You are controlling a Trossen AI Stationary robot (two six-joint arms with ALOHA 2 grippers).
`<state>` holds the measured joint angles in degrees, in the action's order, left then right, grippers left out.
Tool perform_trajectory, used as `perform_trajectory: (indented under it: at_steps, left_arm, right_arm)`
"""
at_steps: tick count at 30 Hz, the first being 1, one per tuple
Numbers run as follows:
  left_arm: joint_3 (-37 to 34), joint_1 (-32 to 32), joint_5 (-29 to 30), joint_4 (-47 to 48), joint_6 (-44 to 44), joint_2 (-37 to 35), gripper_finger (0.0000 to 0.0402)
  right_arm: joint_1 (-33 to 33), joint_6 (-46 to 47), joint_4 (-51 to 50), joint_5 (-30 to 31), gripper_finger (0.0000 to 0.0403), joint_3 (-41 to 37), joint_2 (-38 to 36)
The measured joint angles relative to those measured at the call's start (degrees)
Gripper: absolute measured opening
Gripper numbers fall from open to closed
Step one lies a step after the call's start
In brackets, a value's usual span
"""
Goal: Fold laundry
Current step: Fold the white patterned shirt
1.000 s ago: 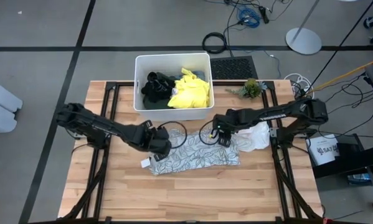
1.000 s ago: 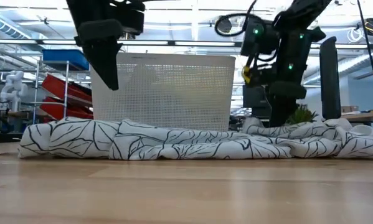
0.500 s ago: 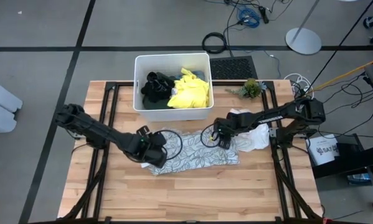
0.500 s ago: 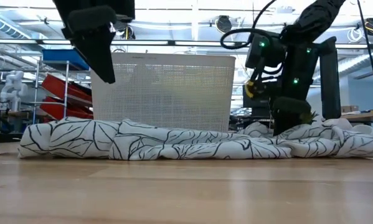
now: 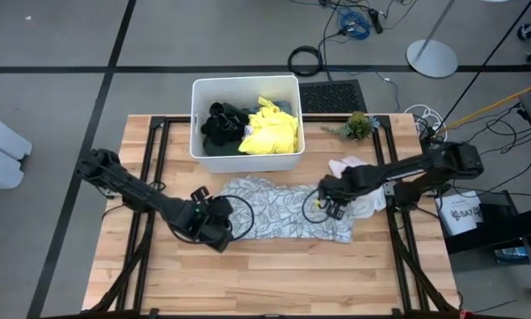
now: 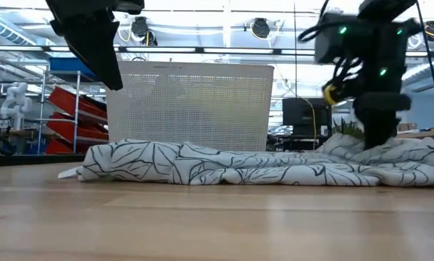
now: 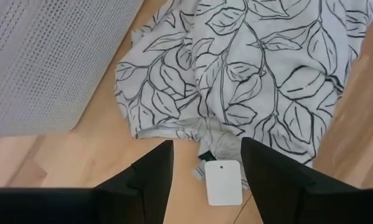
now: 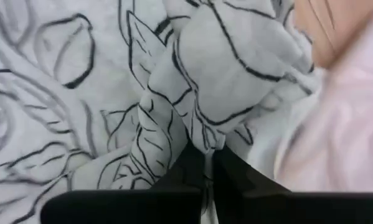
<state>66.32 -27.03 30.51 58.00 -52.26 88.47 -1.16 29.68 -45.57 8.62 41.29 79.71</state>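
High view: patterned garment [image 5: 283, 211], white with grey leaf print, spread flat at centre frame on the wooden table [image 5: 274, 275]. Judged light, limp, non-slip, not fragile; bound to sag and bunch if lifted from one point, so best taken at hems or corners. Left gripper [image 5: 214, 236] raised at the garment's left edge, lower-left of centre. Right gripper [image 5: 329, 207] on the garment's right end. White bin [image 5: 197, 120] at upper centre, just above the garment, holding bright yellow cloth [image 5: 269, 128] and black cloth [image 5: 219, 124]. Pale pink cloth [image 5: 358, 190] bunched against the right end; likely to snag or come along. Small green plant [image 5: 358, 124] at upper right, well apart.

Low view: garment lying in low rumpled folds across mid-frame, bin wall directly behind. Left gripper raised at upper left, clear of the cloth. Right gripper down into the fabric at right.

Left wrist view: fingers [image 7: 150, 177] spread, nothing between them; hem corner and white tag [image 7: 223, 182] lying just ahead.

Right wrist view: fingers [image 8: 192, 163] pressed together, pinching a raised fold of the patterned garment; pink cloth touching alongside.
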Motion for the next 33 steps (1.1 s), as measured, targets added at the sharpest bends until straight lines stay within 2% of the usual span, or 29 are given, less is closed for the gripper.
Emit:
perform_trajectory:
  at_steps: [3,6,10,13,16,18,22,25,33]
  left_arm:
    - [-0.01,-0.51,1.20,-0.66,0.01,0.00,0.0198]
    - [0.01,-1.04,4.07,-7.91,2.48,0.00,0.0198]
    - [-0.01,-1.50,6.44,-32.56,15.35,1.96,0.0198]
    - [-0.01,-0.75,7.04,-53.68,24.78,7.14,0.0198]
    - [0.09,0.98,10.87,-70.83,28.16,14.25,0.0198]
    - [0.97,2.30,14.20,-76.68,28.66,18.97,0.0196]
    - [2.59,5.62,15.99,-77.84,27.27,26.08,0.0176]
    - [2.53,8.53,11.35,-75.15,20.68,30.05,0.0157]
    - [2.54,14.00,1.02,-70.79,15.17,32.28,0.0128]
  right_arm:
    - [-2.72,4.30,-3.45,-1.57,0.0003,1.06,-3.61]
    - [-5.00,7.14,-3.27,-5.34,0.0003,3.06,-6.44]
    - [-6.45,8.86,-2.71,-7.40,0.0003,6.29,-7.30]
    - [-6.46,8.62,-2.39,-7.37,0.0003,7.61,-6.60]
    - [-6.04,8.64,-2.34,-7.08,0.0002,7.89,-6.08]
    - [-6.00,9.11,-2.30,-7.03,0.0002,7.94,-5.89]
    - [-6.00,11.71,-2.50,-7.47,0.0002,7.94,-6.09]
    - [-6.05,13.55,-2.81,-8.11,0.0002,7.94,-6.90]
    - [-6.20,14.22,-2.41,-10.48,0.0002,11.68,-8.16]
